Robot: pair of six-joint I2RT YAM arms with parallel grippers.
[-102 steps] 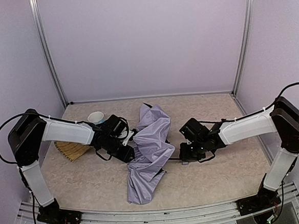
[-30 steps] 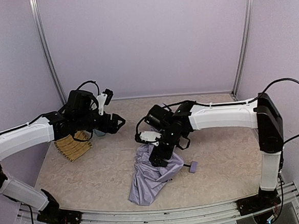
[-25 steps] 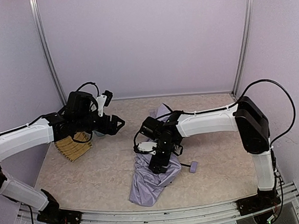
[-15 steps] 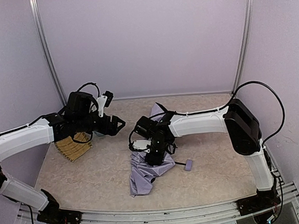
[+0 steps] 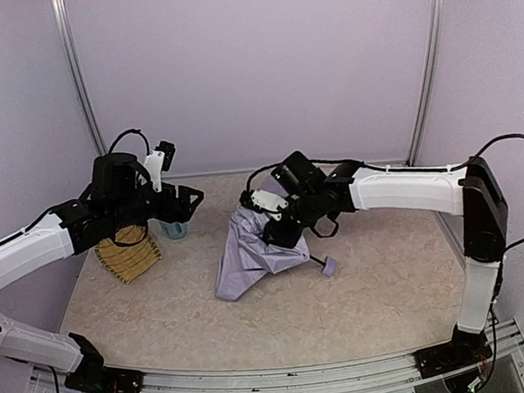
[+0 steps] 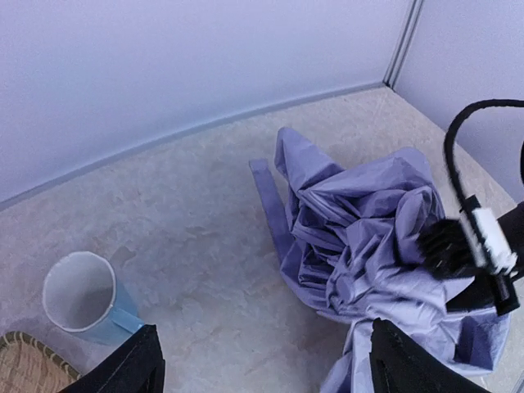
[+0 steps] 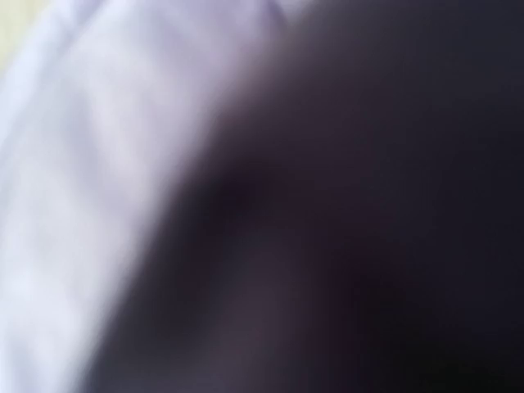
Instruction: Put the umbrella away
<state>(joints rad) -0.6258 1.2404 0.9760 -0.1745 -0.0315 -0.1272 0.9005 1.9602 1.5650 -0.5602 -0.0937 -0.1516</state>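
The umbrella (image 5: 248, 251) lies half folded in mid table, lavender fabric bunched, with its thin black shaft and knob handle (image 5: 328, 266) sticking out to the right. My right gripper (image 5: 278, 229) is buried in the upper end of the fabric and seems shut on it, holding that end up. The right wrist view is only blur: pale fabric (image 7: 74, 164) against darkness. My left gripper (image 5: 188, 202) hovers open and empty above the table, left of the umbrella. In the left wrist view (image 6: 270, 381) its fingers frame mostly bare table, with the crumpled fabric (image 6: 368, 237) and the right gripper (image 6: 458, 250) off to the right.
A pale blue cup (image 5: 174, 228) stands upright under my left gripper and also shows in the left wrist view (image 6: 82, 295). A woven straw fan (image 5: 127, 255) lies at the left. Walls close the table at the back and sides.
My right gripper has pulled back and to the right, dragging the umbrella's upper end up and the whole bundle further back. My left arm has risen and shifted slightly left.
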